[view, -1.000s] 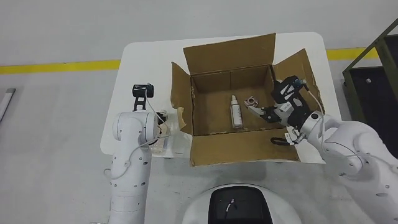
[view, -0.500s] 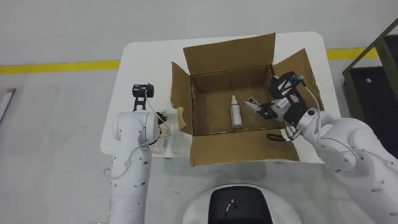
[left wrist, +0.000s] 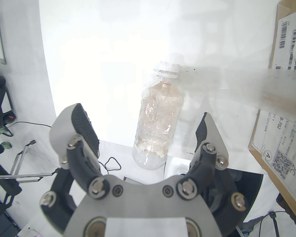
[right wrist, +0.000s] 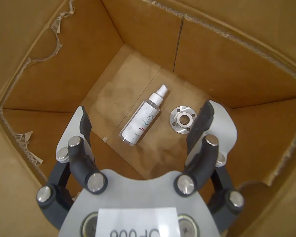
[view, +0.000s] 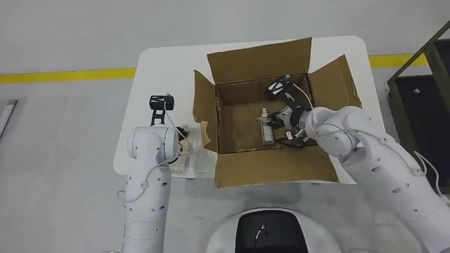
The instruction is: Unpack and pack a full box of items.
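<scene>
Right tool [right wrist: 146,114] is released, fingers spread wide, hanging inside the box [right wrist: 212,57] above its floor. The spray bottle [right wrist: 143,120] lies flat there, with the metal flange [right wrist: 183,119] just beside it, not touching. My read: the spread is set to straddle the spray bottle across its width. Left tool [left wrist: 143,117] is also released, with the clear bottle [left wrist: 159,124] ahead of its fingers on the bench [left wrist: 101,38], outside the box. That probably keeps the box mouth free.
</scene>
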